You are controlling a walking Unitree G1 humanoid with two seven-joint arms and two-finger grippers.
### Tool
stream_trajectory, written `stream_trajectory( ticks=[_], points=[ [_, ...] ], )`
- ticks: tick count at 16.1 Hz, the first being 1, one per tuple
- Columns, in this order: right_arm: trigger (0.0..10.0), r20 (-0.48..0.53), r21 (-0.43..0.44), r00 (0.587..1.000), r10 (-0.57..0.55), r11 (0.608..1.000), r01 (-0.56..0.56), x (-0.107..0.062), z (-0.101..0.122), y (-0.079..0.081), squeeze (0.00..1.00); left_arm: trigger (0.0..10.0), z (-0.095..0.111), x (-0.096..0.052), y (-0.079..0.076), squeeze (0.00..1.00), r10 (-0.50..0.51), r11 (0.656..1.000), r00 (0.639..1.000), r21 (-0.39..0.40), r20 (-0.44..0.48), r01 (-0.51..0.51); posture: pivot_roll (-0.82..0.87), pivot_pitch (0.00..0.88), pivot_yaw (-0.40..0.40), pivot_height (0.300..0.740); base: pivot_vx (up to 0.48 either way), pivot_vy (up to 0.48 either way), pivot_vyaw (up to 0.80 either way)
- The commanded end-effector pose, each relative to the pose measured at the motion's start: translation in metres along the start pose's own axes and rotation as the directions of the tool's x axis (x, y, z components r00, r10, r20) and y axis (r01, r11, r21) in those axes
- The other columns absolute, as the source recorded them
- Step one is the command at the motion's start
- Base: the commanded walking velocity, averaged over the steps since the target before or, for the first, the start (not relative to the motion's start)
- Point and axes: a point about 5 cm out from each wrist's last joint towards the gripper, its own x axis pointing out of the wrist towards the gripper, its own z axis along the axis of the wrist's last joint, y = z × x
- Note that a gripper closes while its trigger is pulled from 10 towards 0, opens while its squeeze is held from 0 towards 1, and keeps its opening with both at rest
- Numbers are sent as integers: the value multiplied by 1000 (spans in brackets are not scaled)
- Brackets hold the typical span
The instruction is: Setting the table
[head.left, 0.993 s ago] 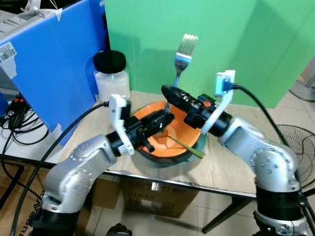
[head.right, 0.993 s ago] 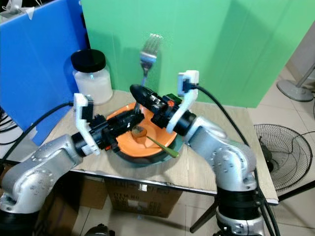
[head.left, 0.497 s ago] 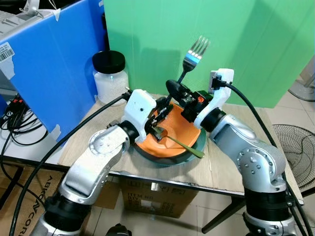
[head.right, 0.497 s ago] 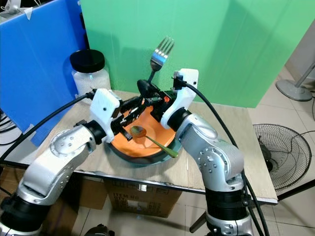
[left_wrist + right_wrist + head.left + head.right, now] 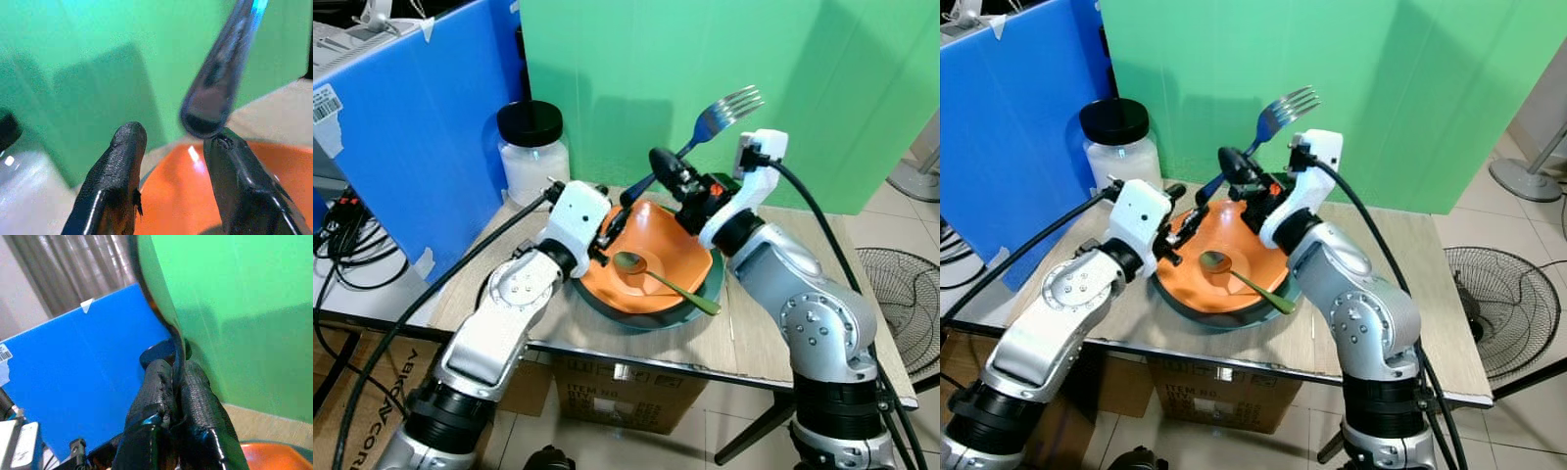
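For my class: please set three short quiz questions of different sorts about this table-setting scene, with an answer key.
1. True or false: the right gripper is shut on the fork.
2. What lies inside the orange bowl? A) knife B) spoon C) cup
3. Fill in: the jar by the blue panel has a ___ lid.

Key:
1. True; the fork's tines point up and away from the robot.
2. B, the spoon.
3. Black.
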Motion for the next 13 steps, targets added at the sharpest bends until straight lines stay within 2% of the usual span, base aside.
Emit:
stream_trajectory(
  ticks=[1, 2, 4, 6, 7, 9, 12, 13],
  points=[
    [0, 23, -23, 1000, -9, 1000, 9, 2, 6, 1, 0, 10000, 13, 3, 2, 1000, -15, 1000, 998, 19, 66, 14, 135, 0, -28, 740, 0, 0, 0],
    [0, 25, -27, 1000, -16, 999, 16, 2, 7, 1, 0, 10000, 15, 2, 1, 1000, -26, 999, 996, 42, 83, 22, 136, 0, -29, 740, 0, 0, 0],
    [0, 22, -47, 999, -26, 999, 27, 4, 8, 2, 0, 10000, 11, 2, 2, 1000, -41, 990, 997, 135, 59, 33, 135, 0, -30, 740, 0, 0, 0],
    [0, 13, -54, 1000, -16, 998, 17, 5, 8, 4, 0, 10000, 7, 3, 3, 984, -38, 983, 998, 180, 48, 28, 135, 0, -30, 740, 0, 0, 0],
    [0, 0, -59, 1000, -4, 998, 4, 5, 6, 6, 0, 10000, 7, 7, 6, 0, -19, 980, 998, 201, 55, 8, 136, 0, -32, 740, 0, 0, 0],
    [0, -28, -71, 1000, 12, 997, -14, 5, 4, 8, 0, 10000, 8, 14, 12, 0, 11, 980, 997, 199, 74, -26, 136, 0, -33, 740, 0, 0, 0],
    [0, -39, -78, 999, 4, 997, -7, 4, 2, 8, 0, 10000, 13, 22, 7, 0, -41, 986, 994, 165, 97, 25, 136, 0, -33, 740, 0, 0, 0],
    [0, -39, -78, 999, 3, 997, -6, 4, 2, 8, 0, 7294, 13, 23, 4, 0, -58, 989, 993, 140, 105, 43, 136, 0, -33, 740, 0, 0, 0]
  ],
)
